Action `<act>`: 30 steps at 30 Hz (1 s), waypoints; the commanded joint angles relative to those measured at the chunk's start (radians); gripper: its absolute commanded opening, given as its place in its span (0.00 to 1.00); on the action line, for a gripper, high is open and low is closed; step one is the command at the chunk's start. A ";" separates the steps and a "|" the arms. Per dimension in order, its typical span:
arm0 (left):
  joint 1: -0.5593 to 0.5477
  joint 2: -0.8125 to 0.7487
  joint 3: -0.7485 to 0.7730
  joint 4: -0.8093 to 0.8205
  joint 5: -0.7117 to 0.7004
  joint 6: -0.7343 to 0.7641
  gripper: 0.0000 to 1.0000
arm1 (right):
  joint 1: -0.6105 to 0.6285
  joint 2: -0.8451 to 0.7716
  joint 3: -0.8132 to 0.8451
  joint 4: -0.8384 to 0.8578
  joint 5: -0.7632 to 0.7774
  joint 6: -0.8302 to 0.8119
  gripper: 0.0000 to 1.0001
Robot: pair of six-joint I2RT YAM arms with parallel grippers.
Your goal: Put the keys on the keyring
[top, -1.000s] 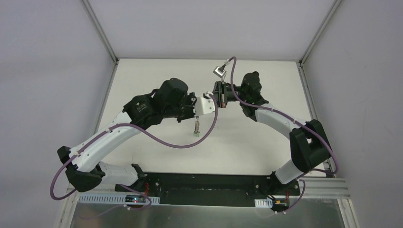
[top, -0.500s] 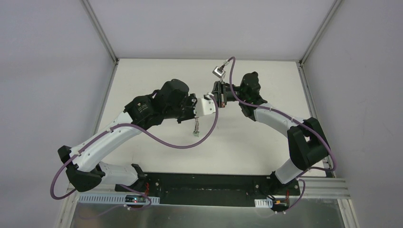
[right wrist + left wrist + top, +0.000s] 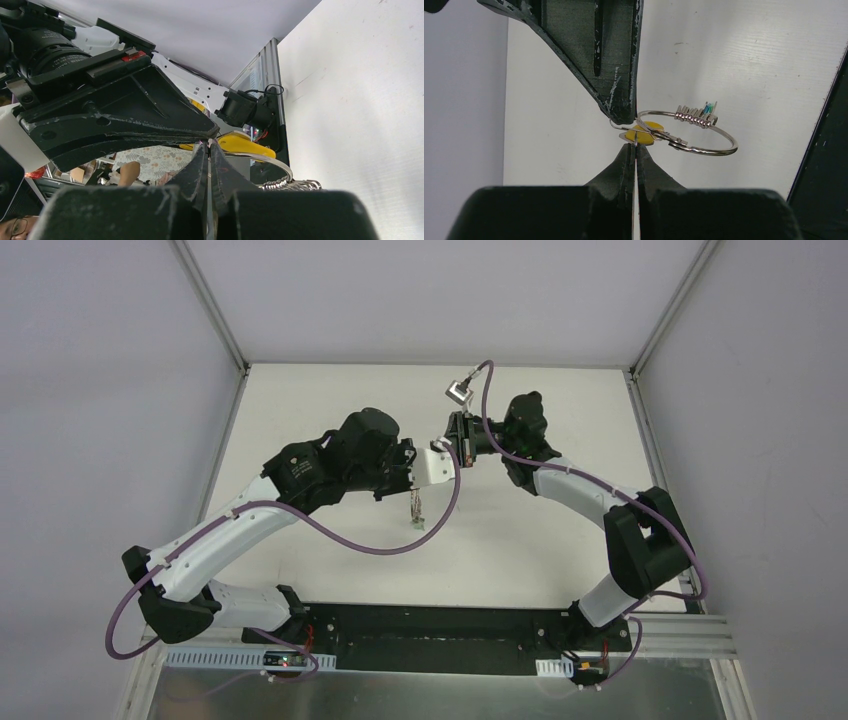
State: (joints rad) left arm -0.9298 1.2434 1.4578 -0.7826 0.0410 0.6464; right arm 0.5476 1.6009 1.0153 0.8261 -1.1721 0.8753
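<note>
One keyring (image 3: 694, 119), aloft over worktop (image 3: 749, 60); one yellow key (image 3: 646, 134) at its rim. Left fingers (image 3: 626, 161), right fingers (image 3: 621, 100) pinched narrow there; hold unclear.

Keyring (image 3: 416, 512) slightly further right; right arm (image 3: 640, 540) about where it was.
</note>
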 commanded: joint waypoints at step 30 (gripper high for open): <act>-0.021 0.014 0.023 0.017 -0.020 0.012 0.00 | 0.036 0.006 0.034 -0.080 -0.005 -0.096 0.00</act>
State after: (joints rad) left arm -0.9371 1.2575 1.4578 -0.8108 0.0166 0.6472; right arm 0.5709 1.6115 1.0153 0.7784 -1.1759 0.8330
